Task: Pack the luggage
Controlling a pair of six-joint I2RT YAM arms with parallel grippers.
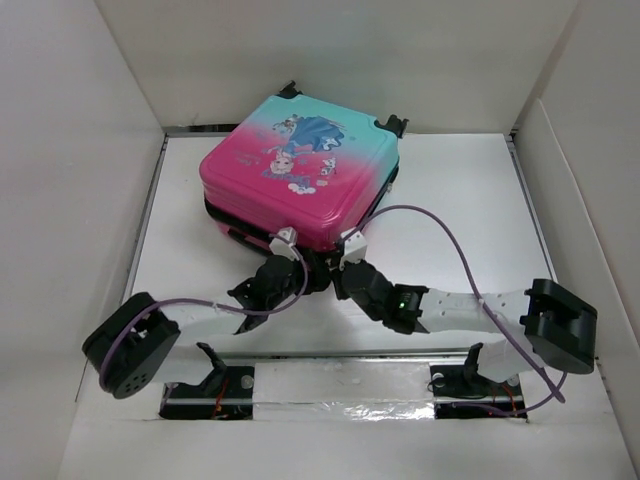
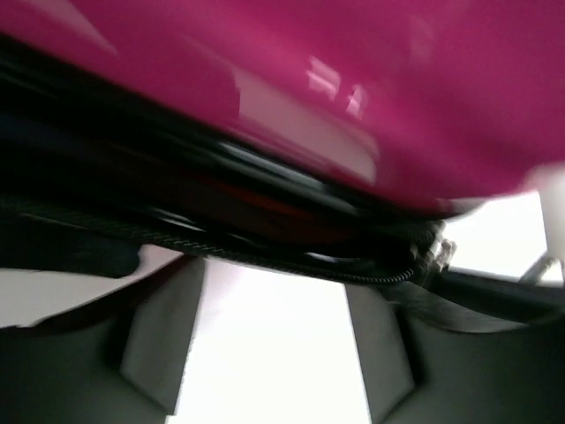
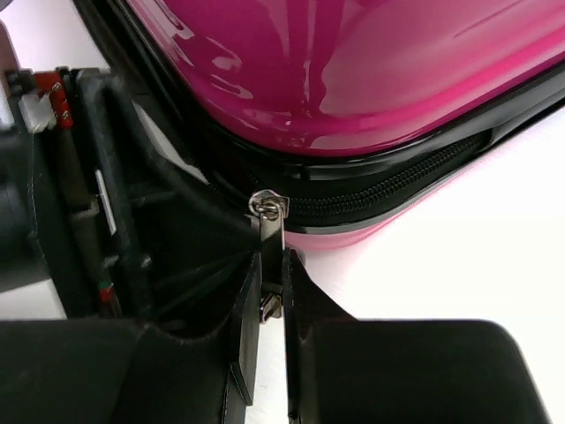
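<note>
The luggage (image 1: 300, 170), a pink-to-teal child's suitcase with a princess print, lies flat with its printed face up at the back middle of the table. Its pink shell fills the upper part of the left wrist view (image 2: 291, 79) and the right wrist view (image 3: 371, 71). My right gripper (image 3: 272, 265) is shut on the metal zipper pull (image 3: 269, 225) at the near corner, on the black zipper track (image 3: 397, 190). My left gripper (image 2: 269, 344) is open and empty, just under the suitcase's near edge, beside the right one (image 1: 335, 268).
White walls enclose the white table (image 1: 450, 250) on three sides. Two suitcase wheels (image 1: 393, 125) stick out at the back. A purple cable (image 1: 450, 240) loops over the right arm. A foil strip (image 1: 340, 375) runs between the arm bases.
</note>
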